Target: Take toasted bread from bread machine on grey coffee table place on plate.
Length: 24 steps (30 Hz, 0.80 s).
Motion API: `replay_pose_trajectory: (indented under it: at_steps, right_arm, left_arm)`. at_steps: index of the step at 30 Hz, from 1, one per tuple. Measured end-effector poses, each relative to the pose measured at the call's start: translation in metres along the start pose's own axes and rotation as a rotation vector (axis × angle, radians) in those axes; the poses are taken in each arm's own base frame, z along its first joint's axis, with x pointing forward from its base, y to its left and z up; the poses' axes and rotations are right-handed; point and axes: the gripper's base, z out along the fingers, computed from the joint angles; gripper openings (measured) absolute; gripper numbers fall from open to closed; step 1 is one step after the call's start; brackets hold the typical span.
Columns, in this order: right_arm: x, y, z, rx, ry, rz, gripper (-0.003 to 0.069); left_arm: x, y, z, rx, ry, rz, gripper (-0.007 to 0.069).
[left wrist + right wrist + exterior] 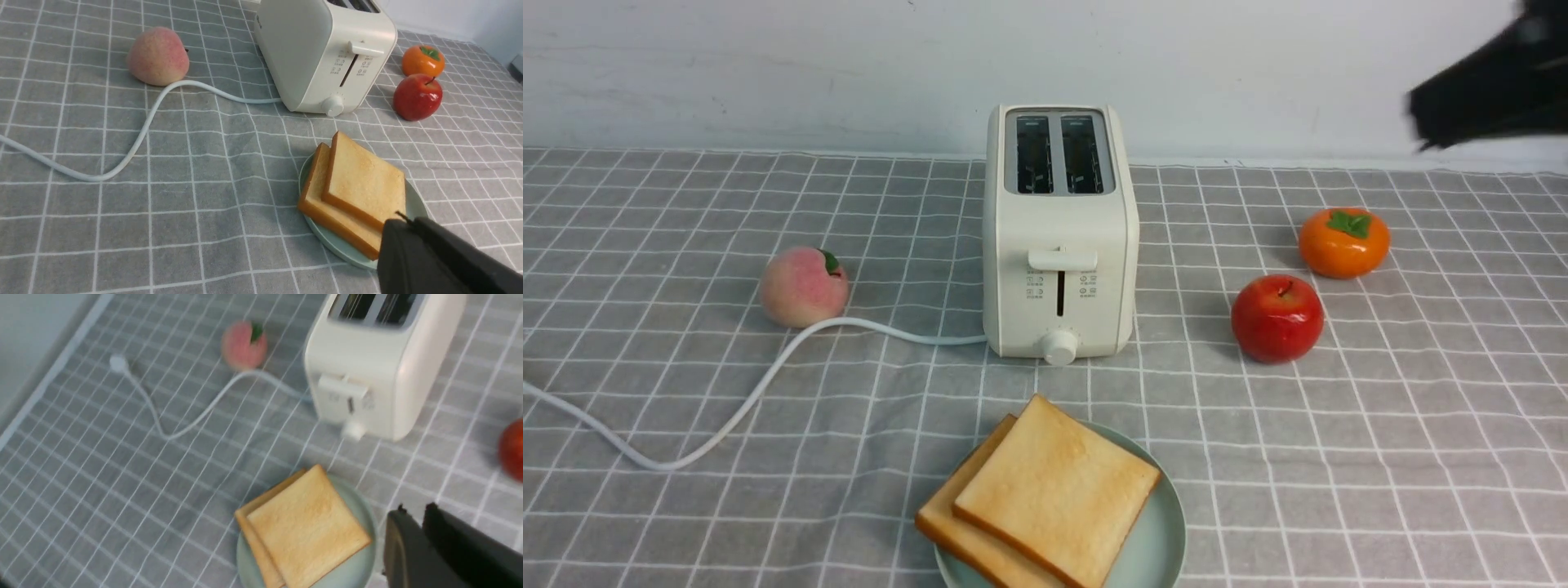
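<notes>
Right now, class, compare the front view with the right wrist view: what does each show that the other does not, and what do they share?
Only the front view shows the orange persimmon and the whole red apple, which the wrist view cuts at its edge. Only the right wrist view shows the loose end of the white cord; in the front view the cord runs out of frame. Both show the bread machine with empty slots, two slices of toasted bread stacked on the plate, the peach and the grey coffee table.

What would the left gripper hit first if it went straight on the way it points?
Probably the bread machine; the left gripper points too flat to hit the toast, though depth is unclear.
</notes>
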Motion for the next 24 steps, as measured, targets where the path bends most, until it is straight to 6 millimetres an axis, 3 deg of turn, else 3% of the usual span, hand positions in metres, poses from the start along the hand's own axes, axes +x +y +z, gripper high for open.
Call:
replay_pose_trajectory:
  at_steps: [1,3,4,6,8,9,10,11,13,15,16,20,24]
  right_arm:
    - [0.001,0.001,-0.004,0.0,-0.012,0.002,0.0]
    - [0.011,0.004,-0.034,0.072,-0.103,-0.017,-0.0017]
    - [0.025,0.005,-0.055,0.131,-0.177,-0.03,-0.0016]
    - [0.048,0.002,-0.075,0.202,-0.264,-0.055,-0.001]
    - [0.069,-0.001,-0.083,0.243,-0.302,-0.071,-0.0007]
    - [0.095,-0.006,-0.086,0.278,-0.347,-0.075,-0.0006]
    - [0.112,-0.009,-0.087,0.291,-0.375,-0.074,-0.0005]
    - [0.115,-0.009,-0.088,0.291,-0.391,-0.069,-0.0006]
    - [0.157,-0.016,-0.086,0.3,-0.482,-0.068,-0.0006]
    - [0.174,-0.018,-0.085,0.295,-0.563,-0.077,-0.0006]
    - [0.197,-0.022,-0.082,0.286,-0.674,-0.101,-0.0004]
    - [0.226,-0.03,-0.067,0.266,-0.798,-0.123,0.0]
    - [0.233,-0.035,-0.055,0.266,-0.803,-0.128,0.001]
  left_arm:
    - [0.0,0.0,0.001,0.003,-0.007,-0.001,-0.0014]
    - [0.002,0.0,0.005,0.017,-0.021,-0.015,-0.0014]
    - [0.002,0.001,0.009,0.031,-0.045,-0.025,-0.0014]
    - [0.003,0.001,0.013,0.047,-0.078,-0.037,-0.0014]
    - [0.004,0.002,0.016,0.054,-0.097,-0.041,-0.0014]
    - [0.003,0.002,0.018,0.064,-0.128,-0.046,-0.0014]
    - [0.003,0.003,0.019,0.068,-0.14,-0.047,-0.0014]
    - [0.004,0.003,0.02,0.068,-0.143,-0.048,-0.0014]
    - [0.004,0.004,0.022,0.072,-0.162,-0.049,-0.0014]
    - [0.005,0.004,0.023,0.073,-0.166,-0.05,-0.0014]
    - [0.006,0.005,0.025,0.071,-0.166,-0.05,-0.0014]
    - [0.007,0.005,0.025,0.072,-0.172,-0.051,-0.0014]
    - [0.004,0.005,0.025,0.083,-0.205,-0.051,-0.0013]
